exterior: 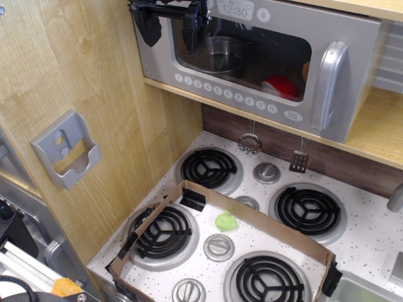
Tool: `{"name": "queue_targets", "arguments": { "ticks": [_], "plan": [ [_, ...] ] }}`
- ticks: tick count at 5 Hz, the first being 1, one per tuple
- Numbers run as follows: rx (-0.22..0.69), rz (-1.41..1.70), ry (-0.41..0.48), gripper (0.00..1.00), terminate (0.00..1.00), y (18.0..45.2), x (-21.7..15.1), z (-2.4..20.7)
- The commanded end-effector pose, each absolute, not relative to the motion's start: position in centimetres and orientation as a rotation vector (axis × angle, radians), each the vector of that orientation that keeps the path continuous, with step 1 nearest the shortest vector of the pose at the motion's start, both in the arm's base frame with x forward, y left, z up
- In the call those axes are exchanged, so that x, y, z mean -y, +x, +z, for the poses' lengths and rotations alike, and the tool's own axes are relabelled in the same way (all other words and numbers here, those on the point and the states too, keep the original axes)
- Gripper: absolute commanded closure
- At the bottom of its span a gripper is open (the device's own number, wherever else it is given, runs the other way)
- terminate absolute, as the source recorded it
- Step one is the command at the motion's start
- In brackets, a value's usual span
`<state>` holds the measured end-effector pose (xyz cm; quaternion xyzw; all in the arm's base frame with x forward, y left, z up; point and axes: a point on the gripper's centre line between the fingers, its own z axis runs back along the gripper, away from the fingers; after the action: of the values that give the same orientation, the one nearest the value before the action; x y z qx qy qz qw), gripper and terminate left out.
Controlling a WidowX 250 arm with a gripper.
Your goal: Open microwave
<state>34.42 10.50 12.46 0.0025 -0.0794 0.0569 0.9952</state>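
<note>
The grey toy microwave (252, 69) sits on a wooden shelf at the top of the view. Its door looks closed. The silver vertical bar handle (329, 85) is at its right end. A row of round white number buttons (223, 94) runs under the clear window, and the clock display (235, 10) reads 12:30. Through the window I see a metal pot (220, 55) and a red object (280, 87). My black gripper (171, 25) hangs in front of the microwave's upper left corner, far left of the handle. Its two fingers (194, 28) are apart and hold nothing.
Below is a white toy stove with several black coil burners (209, 168) and silver knobs (219, 246). A low cardboard frame (252, 211) surrounds the front burners, with a small green object (226, 221) inside. A wooden side panel with a grey holder (66, 150) stands at left. Small utensils (250, 143) hang under the shelf.
</note>
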Motion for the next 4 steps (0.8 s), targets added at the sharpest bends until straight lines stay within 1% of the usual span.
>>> {"name": "queue_targets", "arguments": {
  "ticks": [1,3,4],
  "plan": [
    [0.159,0.114,0.005,0.00,0.00,34.4,-10.5,12.5],
    [0.222,0.139,0.023,0.00,0.00,31.4,-6.0,11.0],
    [0.243,0.159,0.011,0.00,0.00,30.1,-3.4,9.6]
  ]
}}
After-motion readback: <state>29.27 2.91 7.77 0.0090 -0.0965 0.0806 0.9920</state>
